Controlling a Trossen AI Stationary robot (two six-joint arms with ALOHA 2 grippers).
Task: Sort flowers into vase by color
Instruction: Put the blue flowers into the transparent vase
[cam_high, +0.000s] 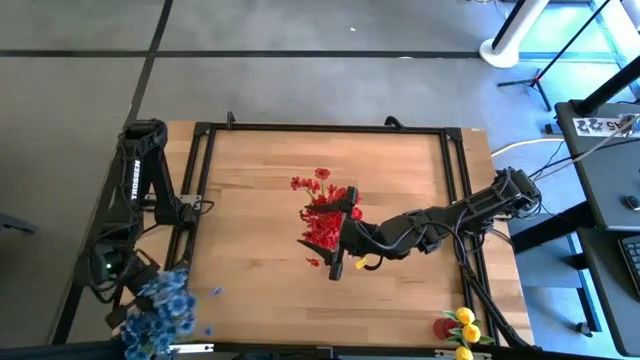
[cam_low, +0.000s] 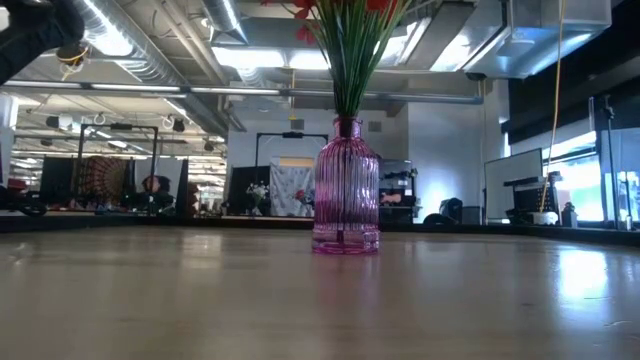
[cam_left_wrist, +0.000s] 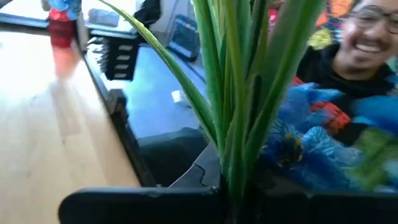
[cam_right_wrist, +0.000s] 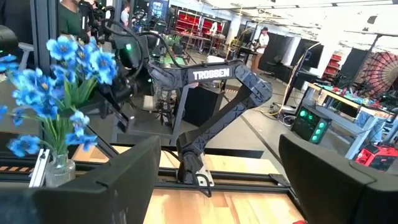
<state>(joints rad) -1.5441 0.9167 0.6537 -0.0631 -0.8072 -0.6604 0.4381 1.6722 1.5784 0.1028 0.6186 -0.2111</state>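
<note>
Red flowers (cam_high: 322, 213): a bunch standing in a pink ribbed glass vase (cam_low: 346, 190) near the middle of the table (cam_high: 260, 170); in the low view only the green stems and the lowest blossoms show.
Blue flowers (cam_high: 160, 310): a cluster at the table's near left corner, in a clear glass vase (cam_right_wrist: 55, 169) (seen from the right wrist view).
Yellow flowers (cam_high: 466, 326): a small bunch at the near right corner, hanging over the table's edge, with something red just beside them.
Right gripper (cam_high: 347, 258): over the red bunch, fingers spread wide with nothing held between them.
Left gripper (cam_left_wrist: 230, 193): at the near left corner by the blue cluster, fingers together, green stems rising right at them (whether they pinch the stems I cannot tell).
Person (cam_left_wrist: 354, 74): beyond the table's edge in the left wrist view.
</note>
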